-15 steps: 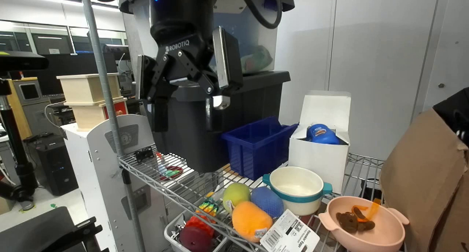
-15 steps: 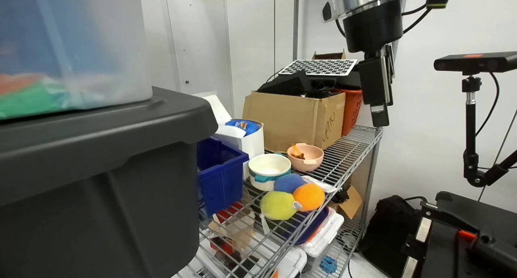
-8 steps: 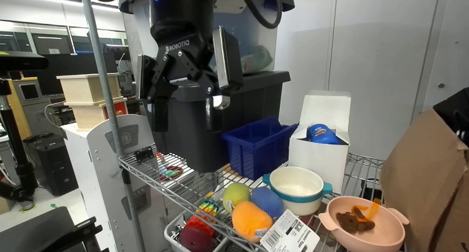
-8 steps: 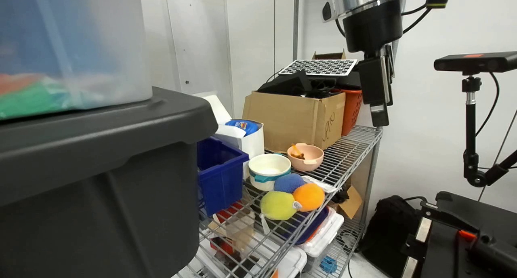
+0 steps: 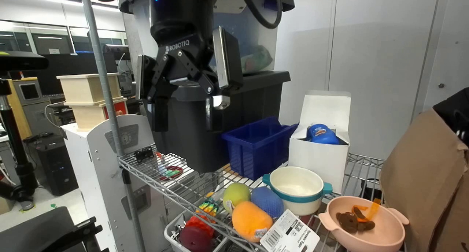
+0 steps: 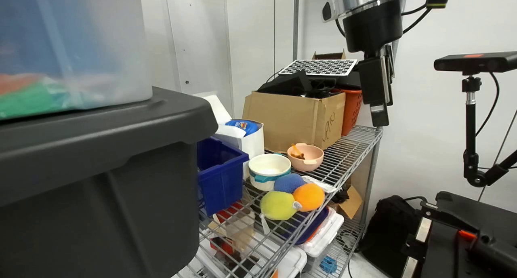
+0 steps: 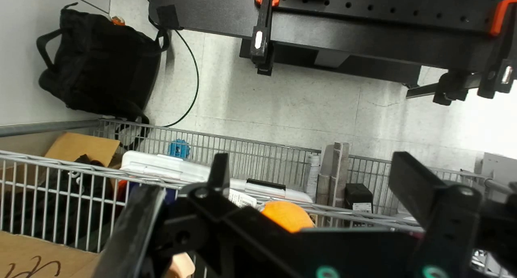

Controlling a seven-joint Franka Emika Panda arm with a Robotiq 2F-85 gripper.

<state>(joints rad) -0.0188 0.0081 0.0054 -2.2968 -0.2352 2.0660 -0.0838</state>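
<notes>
My gripper is open with nothing between its fingers. It hangs in the air above and apart from the wire shelf, fingers down; it also shows side-on in an exterior view and in the wrist view. On the shelf lie a yellow-green plush egg, a blue one and an orange one. The orange egg partly shows in the wrist view. Beside them stand a cream pot with a teal band and a pink bowl holding a brown plush with an orange strip.
A blue bin, an open white box and a cardboard box stand along the shelf. A large black tote carries a clear bin. A metal post rises at the shelf corner. A white label card lies by the eggs.
</notes>
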